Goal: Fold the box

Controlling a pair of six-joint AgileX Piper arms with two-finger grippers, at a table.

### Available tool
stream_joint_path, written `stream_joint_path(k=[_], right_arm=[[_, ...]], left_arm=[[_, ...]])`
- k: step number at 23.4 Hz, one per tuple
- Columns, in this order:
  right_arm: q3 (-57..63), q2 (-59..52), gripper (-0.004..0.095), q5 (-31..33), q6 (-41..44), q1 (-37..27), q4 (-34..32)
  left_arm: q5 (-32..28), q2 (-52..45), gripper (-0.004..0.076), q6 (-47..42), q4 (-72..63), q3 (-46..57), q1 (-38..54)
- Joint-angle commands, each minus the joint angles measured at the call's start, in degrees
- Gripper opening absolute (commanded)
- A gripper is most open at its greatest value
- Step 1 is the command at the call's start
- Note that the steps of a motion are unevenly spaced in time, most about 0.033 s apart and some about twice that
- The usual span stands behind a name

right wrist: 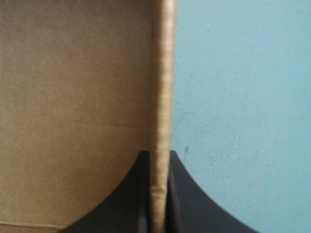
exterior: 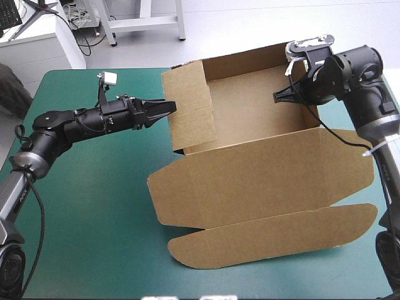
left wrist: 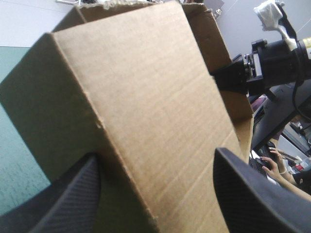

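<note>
The brown box (exterior: 250, 112) stands as an open tray with its walls raised. Its lid (exterior: 262, 181) lies flat toward the table's front, ending in a rounded flap (exterior: 275, 240). My left gripper (exterior: 170, 107) is open, level with the tray's left wall (exterior: 190, 106), its tips at the wall's outer face. In the left wrist view that wall (left wrist: 146, 97) fills the space ahead of the spread gripper (left wrist: 155, 155). My right gripper (exterior: 284, 95) is shut on the tray's right wall, whose edge (right wrist: 163, 73) runs between the fingers (right wrist: 159, 158). It shows beyond the box in the left wrist view (left wrist: 233, 77).
The box and its lid cover the right half of the teal-green cover (exterior: 94, 206). The rounded flap reaches close to the table's front and right edges. Bare cover lies outside the right wall (right wrist: 243, 97).
</note>
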Motion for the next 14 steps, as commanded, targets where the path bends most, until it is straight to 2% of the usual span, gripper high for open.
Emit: stream_joint_path(k=[1,6,14], right_arm=[[-1.7,-2.2,-0.002,-1.3,-0.1,-0.3,0.5],[-1.7,-2.1,-0.0018,-5.1,-0.1,0.0,7.0],[-1.7,-2.1,-0.0015,-6.7,0.3,0.0,10.3]], left_arm=[[-3.4,-2.5,0.0469,-8.1,2.4,-5.5,-2.5],[-14.0,-2.5,0.0447,-28.3,26.1,-12.4,-7.7],[-16.9,-2.2,0.0434,-51.1,52.8,-18.7,-13.5]])
